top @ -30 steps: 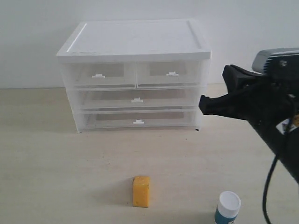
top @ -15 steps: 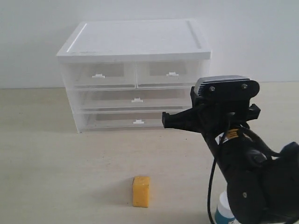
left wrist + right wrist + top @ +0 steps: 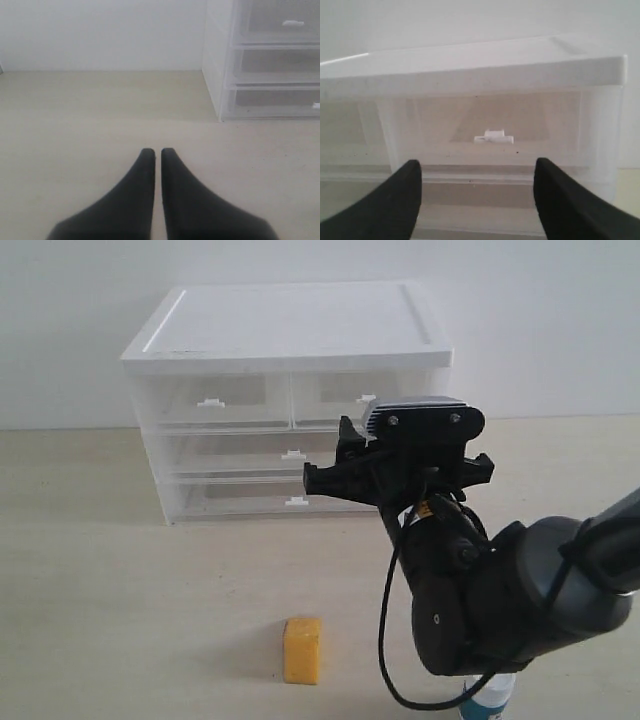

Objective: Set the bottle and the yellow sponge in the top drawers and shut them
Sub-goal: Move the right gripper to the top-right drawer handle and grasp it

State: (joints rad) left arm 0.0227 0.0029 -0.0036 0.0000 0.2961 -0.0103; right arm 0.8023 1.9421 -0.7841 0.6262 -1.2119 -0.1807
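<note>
The right gripper (image 3: 477,167) has swung in from the right edge of the scene to the front of the cabinet (image 3: 290,325). Its jaws stand wide apart, holding nothing and touching nothing. In the wrist view, the small white handle (image 3: 494,136) of the top right drawer (image 3: 400,388) sits between its two black fingers, close ahead but not yet reached. I read this as the approach to pull that drawer open. It and the top left drawer (image 3: 215,400) are both shut, so nothing can go in yet. The left gripper (image 3: 157,152) is pressed closed and empty, hovering over bare table (image 3: 75,125) beside the cabinet. The sponge (image 3: 302,650) stands untouched on the table, well in front of the cabinet. The bottle (image 3: 492,702) is to its right, now partly hidden behind the right arm, with most of it showing at the lower edge.
</note>
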